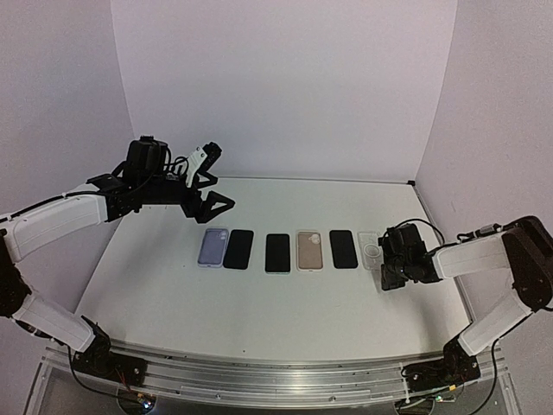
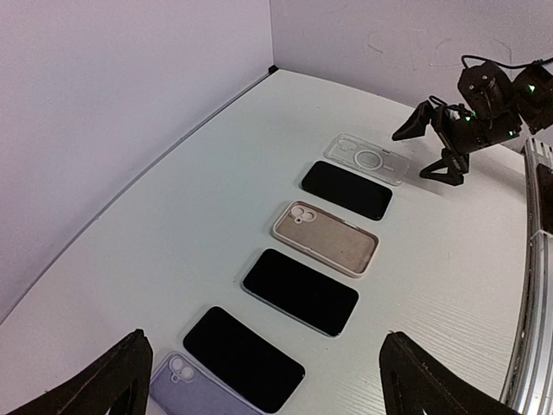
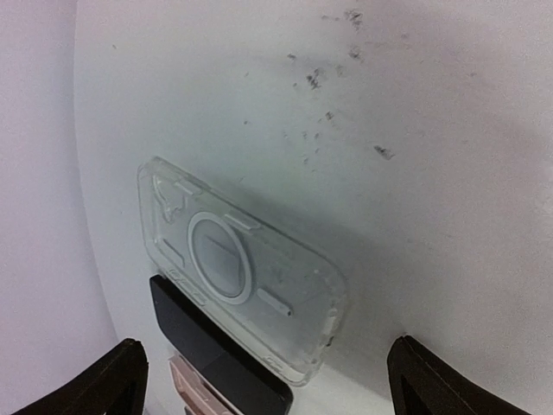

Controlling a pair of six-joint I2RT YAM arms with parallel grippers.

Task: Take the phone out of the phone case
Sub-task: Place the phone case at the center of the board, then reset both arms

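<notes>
Six things lie in a row on the white table. From the right they are an empty clear phone case [image 1: 371,251], a black phone [image 1: 343,249], a beige case [image 1: 310,250], two more black phones [image 1: 277,252] [image 1: 238,249] and a lavender case [image 1: 212,246]. My right gripper [image 1: 385,261] stands open low at the clear case's [image 3: 238,264] right edge, holding nothing; its black fingers [image 3: 86,385] frame the case's near end. My left gripper [image 1: 214,181] hangs open well above the row's left end, over the nearest black phone [image 2: 244,358] and the lavender case [image 2: 186,389].
White walls close the table at the back and on both sides. An aluminium rail [image 1: 259,376] runs along the near edge. In the left wrist view the right gripper [image 2: 436,147] shows beside the clear case [image 2: 366,159], at the far end of the row.
</notes>
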